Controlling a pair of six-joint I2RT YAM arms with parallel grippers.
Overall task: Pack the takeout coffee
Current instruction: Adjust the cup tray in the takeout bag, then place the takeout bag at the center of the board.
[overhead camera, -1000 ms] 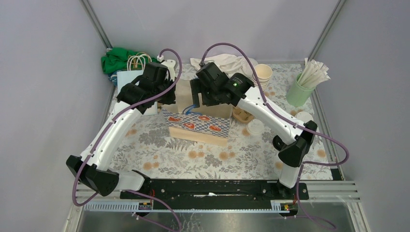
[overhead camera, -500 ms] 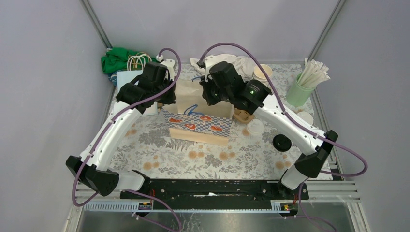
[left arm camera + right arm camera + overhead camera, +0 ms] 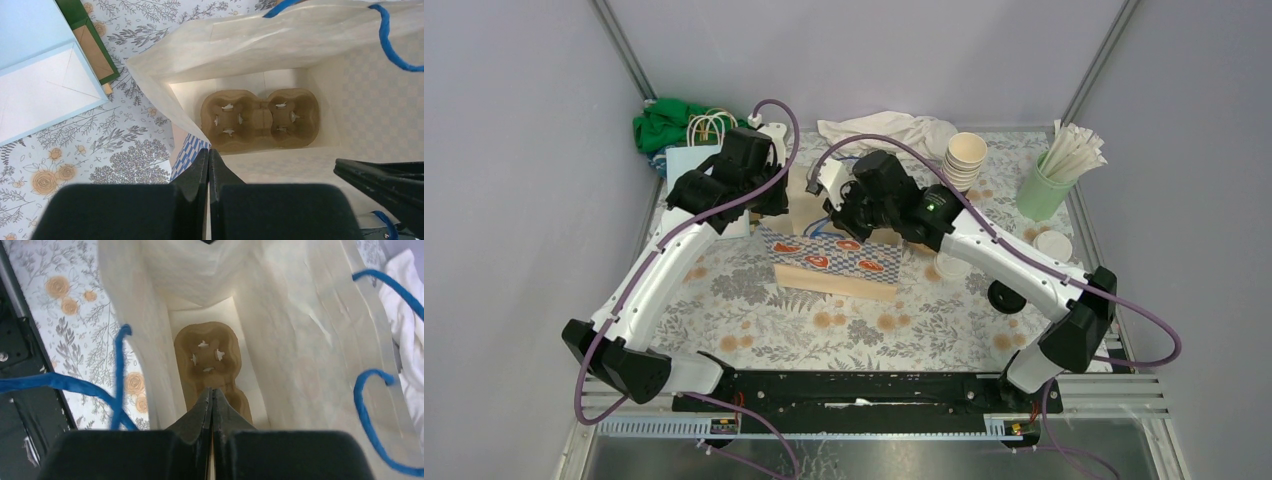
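The takeout coffee shows as a stack of cream paper cups [image 3: 967, 152] at the back right, with white lids [image 3: 1053, 243] lying nearby. An upright paper bag [image 3: 834, 255] with a blue check band stands mid-table. A brown two-cup carrier [image 3: 260, 117] [image 3: 210, 355] lies empty on the bag's bottom. My left gripper [image 3: 208, 152] [image 3: 779, 205] is shut on the bag's left rim [image 3: 165, 100]. My right gripper [image 3: 212, 391] [image 3: 844, 205] hangs shut over the bag's mouth, and I see nothing between its fingers. No cup is in the bag.
A mint-green tumbler of wrapped straws [image 3: 1044, 185] stands at the far right. A white cloth [image 3: 884, 130] lies behind the bag. A light blue bag [image 3: 689, 160] and green fabric [image 3: 664, 120] sit at the back left. Blue bag handles [image 3: 375, 390] hang beside my right fingers.
My right gripper turned and shut, staying over the bag's mouth. The left arm and the bag have stayed put.
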